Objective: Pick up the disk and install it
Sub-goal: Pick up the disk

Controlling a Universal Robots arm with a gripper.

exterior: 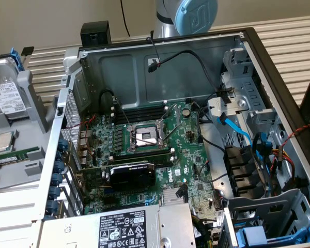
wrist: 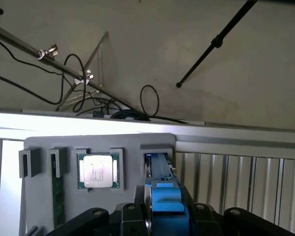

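At the table's edge on the exterior view's left, we see the grey holder point(exterior: 35, 98) with the disk point(exterior: 8, 98) leaning in its slot, label up. The processor chip point(exterior: 4, 142) sits just beside it. Further right lies the open computer case point(exterior: 144, 67), and behind its far wall the arm point(exterior: 188, 15) rises out of sight. From the wrist we look slantwise over the holder, where the fingers point(wrist: 132, 216) are closed partway on the disk's blue frame point(wrist: 164, 199).
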